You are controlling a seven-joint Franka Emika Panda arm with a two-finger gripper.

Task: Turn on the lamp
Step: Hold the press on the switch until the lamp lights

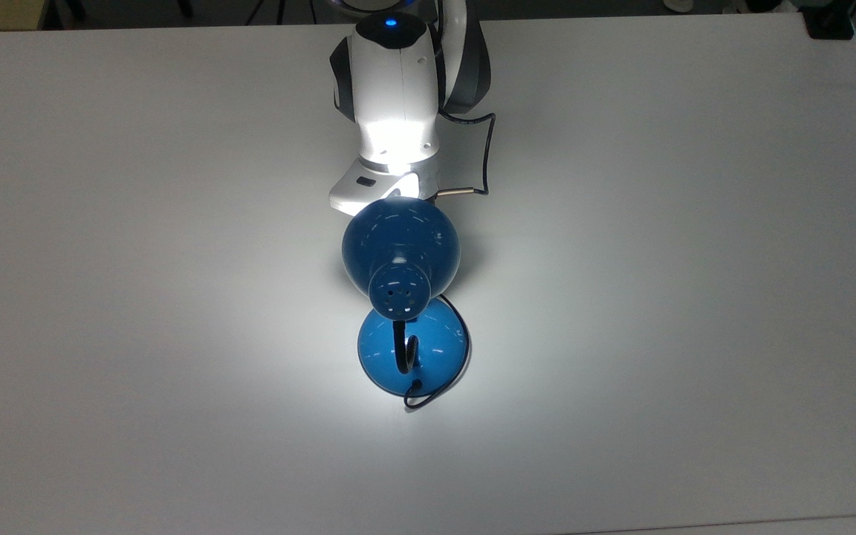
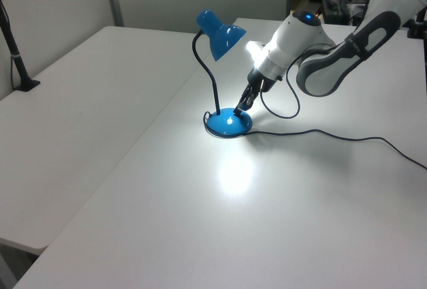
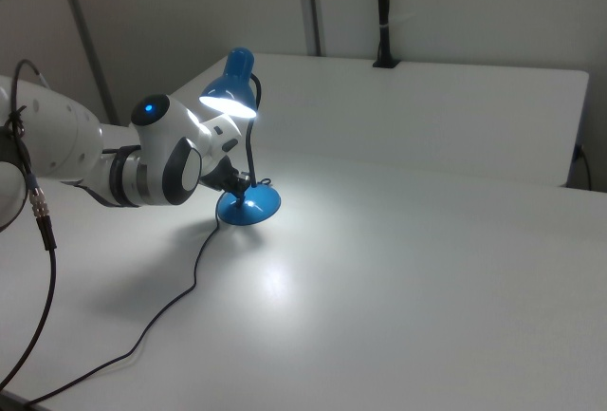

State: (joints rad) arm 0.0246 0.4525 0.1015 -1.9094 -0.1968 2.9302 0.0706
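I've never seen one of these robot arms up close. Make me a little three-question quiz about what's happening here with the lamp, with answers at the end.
1. True or false: the lamp is lit.
2. Multiple choice: in the left view, the end effector is closest to which part of the lamp? A) the shade, B) the round base, C) the middle of the gooseneck.
3. Short answer: where does the bright patch of light fall in the left view?

Key
1. True: the shade glows and light spills onto the arm and the table.
2. B: the tip points down at the base's rim.
3. On the white table, just in front of the base.
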